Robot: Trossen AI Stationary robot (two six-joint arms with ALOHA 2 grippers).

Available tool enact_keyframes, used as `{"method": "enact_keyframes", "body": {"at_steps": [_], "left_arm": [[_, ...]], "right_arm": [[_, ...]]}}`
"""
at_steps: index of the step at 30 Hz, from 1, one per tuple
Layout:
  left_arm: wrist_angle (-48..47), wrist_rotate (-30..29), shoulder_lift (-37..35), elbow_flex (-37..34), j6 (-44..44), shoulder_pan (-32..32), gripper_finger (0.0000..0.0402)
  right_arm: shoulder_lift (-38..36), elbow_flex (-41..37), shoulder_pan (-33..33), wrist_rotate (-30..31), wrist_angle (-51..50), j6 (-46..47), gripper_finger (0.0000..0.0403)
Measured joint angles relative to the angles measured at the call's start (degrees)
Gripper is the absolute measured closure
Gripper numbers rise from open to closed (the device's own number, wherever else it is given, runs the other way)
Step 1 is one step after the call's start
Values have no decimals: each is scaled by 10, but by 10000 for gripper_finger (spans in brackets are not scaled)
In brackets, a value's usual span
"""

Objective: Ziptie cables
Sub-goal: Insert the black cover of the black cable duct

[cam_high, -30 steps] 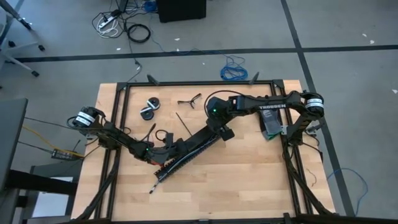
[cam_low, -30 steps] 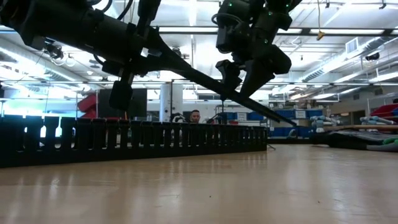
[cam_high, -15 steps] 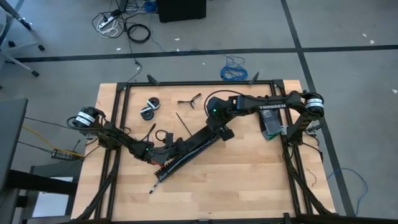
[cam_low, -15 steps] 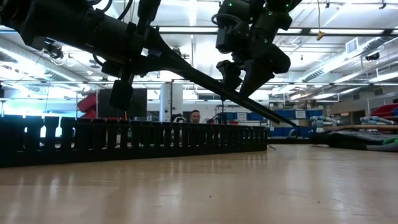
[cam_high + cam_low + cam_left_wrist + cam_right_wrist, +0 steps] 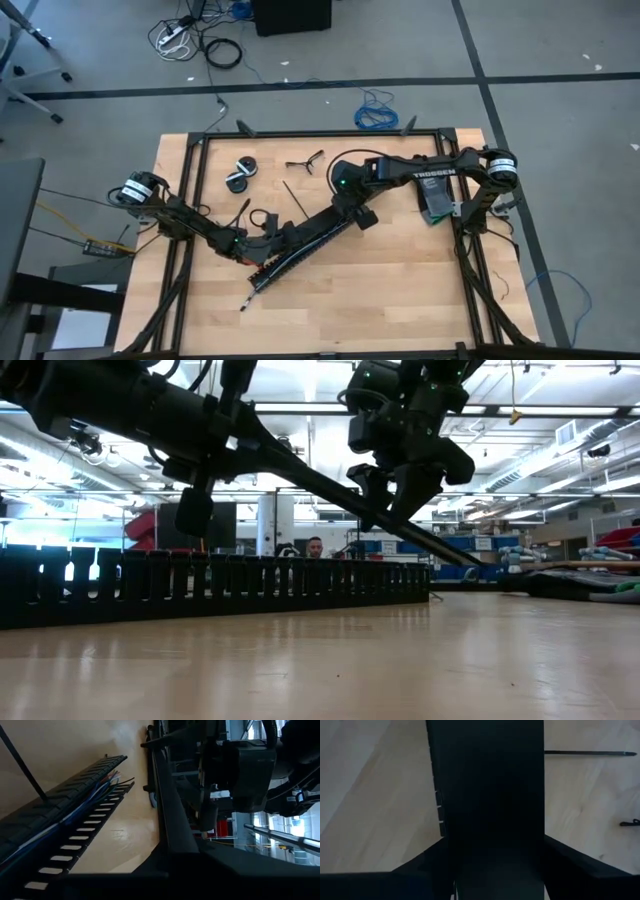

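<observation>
A long black strip (image 5: 312, 228) hangs tilted above the table, high at my left gripper (image 5: 262, 236) and sloping down past my right gripper (image 5: 356, 213); only the left is shut on it. Below it a black perforated strip (image 5: 290, 262) lies flat on the wood. The cables (image 5: 97, 790), thin blue, pale and reddish wires, lie along it. Thin black zipties (image 5: 295, 197) (image 5: 590, 753) lie on the table beyond. My left gripper holds the black strip at its raised end (image 5: 235, 430), toward the table's left. The strip runs straight on from the fingers (image 5: 172, 827), so they lie along it. Dark hides the place of contact. That end hangs clear of the table. My right gripper comes from above, slanting down, across the black strip near its lower end (image 5: 392, 512). One finger stands at each long edge (image 5: 445, 842) (image 5: 544, 837). The strip hides the fingertips. The strip stays tilted and clear of the wood.
Two black tape rolls (image 5: 241, 174) and a small forked black tool (image 5: 305, 161) lie at the table's far left. A green object (image 5: 437, 213) sits by the right rail. Black frame rails (image 5: 320, 133) edge the table. Bare wood (image 5: 400, 290) lies near right.
My right gripper's fingers have drawn in on the black strip's edges in the last half second, staying where they were over the table. The left gripper has kept still, and the strip has twisted a little.
</observation>
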Motion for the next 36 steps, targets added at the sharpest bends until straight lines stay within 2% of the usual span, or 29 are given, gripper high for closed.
{"method": "enact_keyframes", "body": {"at_steps": [7,16,21,30,36], "left_arm": [[-3,1,0,0,0,0,397],[-7,-2,0,0,0,1,372],[-8,2,0,0,14,1,351],[-35,49,0,0,26,-7,280],[-41,50,-11,-5,24,-41,269]], "right_arm": [[0,0,-2,4,10,15,138],[0,0,-2,-1,8,11,177],[0,0,-2,1,9,18,170],[0,1,-16,4,-31,17,180],[-3,1,-30,4,-39,12,175]]}}
